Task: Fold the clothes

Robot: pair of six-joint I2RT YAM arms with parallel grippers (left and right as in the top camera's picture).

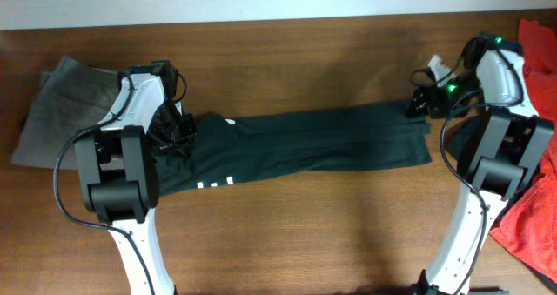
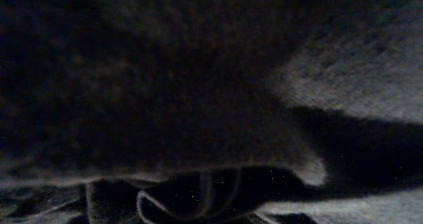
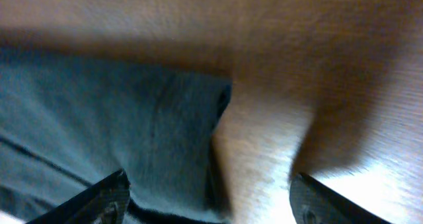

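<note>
1. Folding underway but far from done, judging by the layout: black top [image 1: 331, 138] drawn out into a long narrow band across the middle of the table [image 1: 305, 51], apparently doubled lengthwise, not yet a compact stack.
2. Still to do, by the look of it: bringing the ends together into shorter folds, then the other two pieces.
3. Grey garment [image 1: 52, 112] lying flat at upper left, partly under the left arm; red garment [image 1: 531, 208] crumpled at the right edge. Neither in hand.
4. Long axis of the black top running left to right across the overhead frame, tilted slightly, right end a little higher. Small white lettering [image 1: 215, 184] towards the left end, near the lower edge.
5. Left tool [image 1: 178, 137] at the bunched left end of the band, pressed together. Dark cloth filling the left wrist view, so no telling whether a fold is caught between the fingers.
6. Right tool [image 1: 420, 103] at the upper right corner of the band, spread wide. In the right wrist view, fingers [image 3: 112, 197] well apart with the cloth edge and bare table between them, pinching nothing.
</note>
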